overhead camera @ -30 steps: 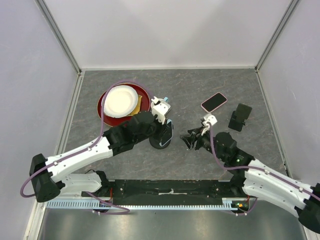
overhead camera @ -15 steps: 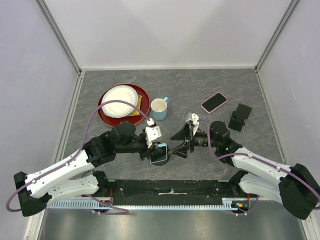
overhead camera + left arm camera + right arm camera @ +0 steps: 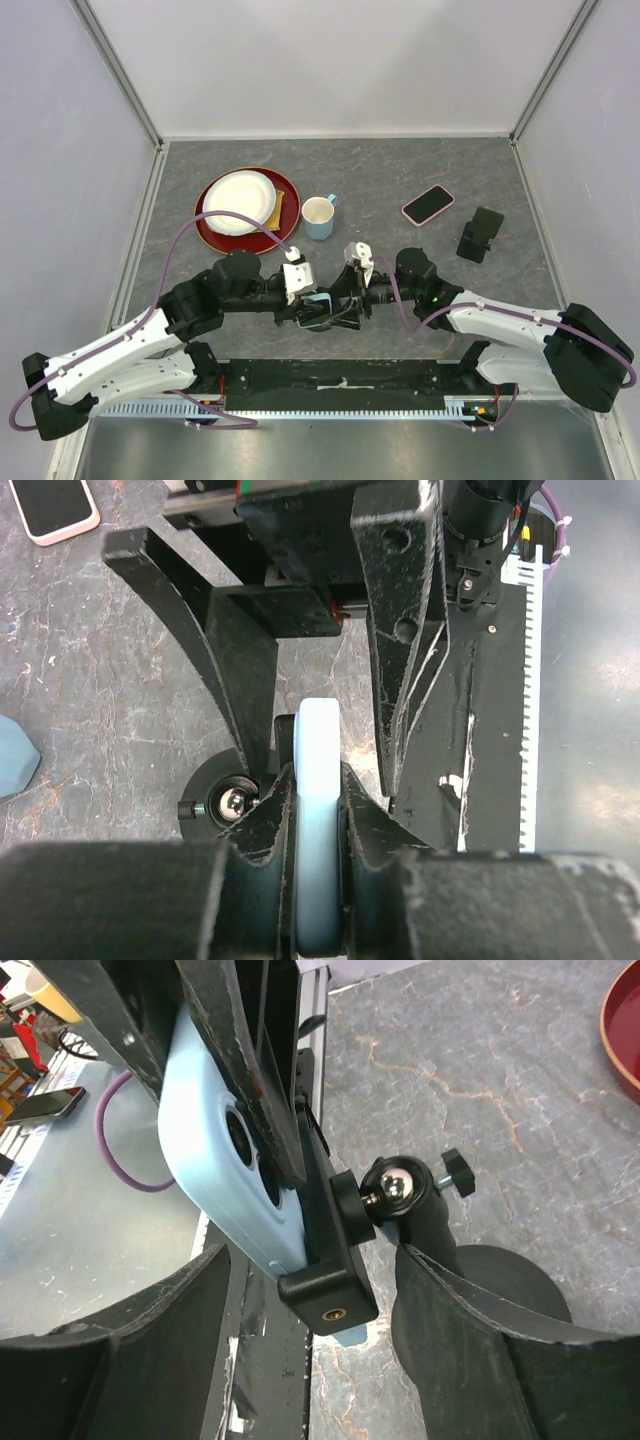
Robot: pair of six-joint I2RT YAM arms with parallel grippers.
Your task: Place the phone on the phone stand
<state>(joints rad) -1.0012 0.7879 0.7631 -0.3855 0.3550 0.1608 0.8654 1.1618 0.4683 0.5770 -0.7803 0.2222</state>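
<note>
Phone (image 3: 318, 735), clamped by left gripper (image 3: 318, 792), sits nearer 6 o'clock than before; right gripper (image 3: 312, 1258) gapes astride stand (image 3: 396, 1189); open table (image 3: 380, 190) toward 1 o'clock

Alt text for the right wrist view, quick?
A light blue phone, pinched by the left gripper, sits against the cradle of the black phone stand. The right gripper is open, its fingers flanking the stand's cradle over the grey table.

Both arms' fingers (image 3: 400, 630) crowd the phone stand (image 3: 393, 1188); table (image 3: 380, 190) between mug (image 3: 319, 216) and pink phone (image 3: 428, 204) seems passable.
</note>
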